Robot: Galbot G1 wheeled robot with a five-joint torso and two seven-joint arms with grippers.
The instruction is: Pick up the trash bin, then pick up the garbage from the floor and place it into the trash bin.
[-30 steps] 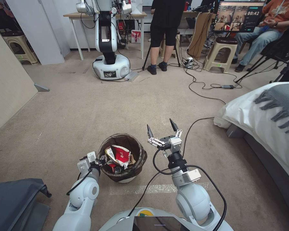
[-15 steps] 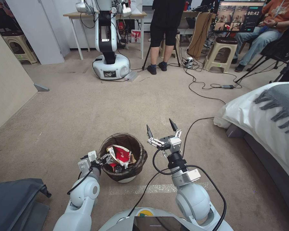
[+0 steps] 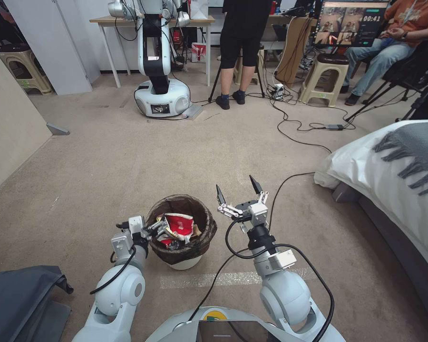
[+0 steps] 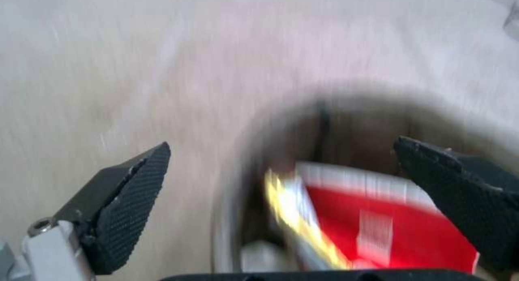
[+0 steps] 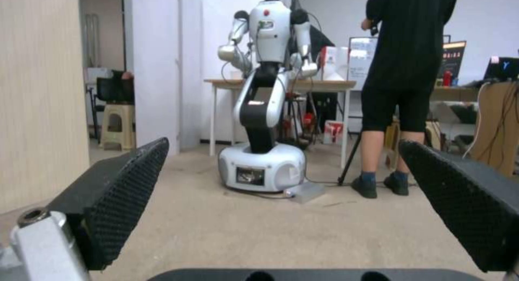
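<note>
The trash bin (image 3: 195,247), white with a dark liner, stands on the carpet just ahead of me. Garbage lies inside it: a red-and-white paper cup (image 3: 178,224) (image 4: 389,216) and a yellow wrapper edge (image 4: 294,220). My left gripper (image 3: 153,227) (image 4: 281,145) is open at the bin's left rim, one finger (image 4: 129,179) outside over the carpet, the other (image 4: 460,187) above the bin's inside. To the right of the bin, my right gripper (image 3: 237,187) (image 5: 281,145) is raised and open, holding nothing and pointing forward.
Another robot (image 3: 159,71) stands ahead by a table, with a person beside it. Cables (image 3: 295,137) trail over the carpet to the right. A bed with white bedding (image 3: 394,175) is at the right, a grey cloth (image 3: 19,294) at lower left, a wall panel (image 3: 9,133) on the left.
The whole head view has shifted slightly, so the camera moved. My left gripper has opened fully and risen quickly at the bin's rim. The right gripper holds its pose.
</note>
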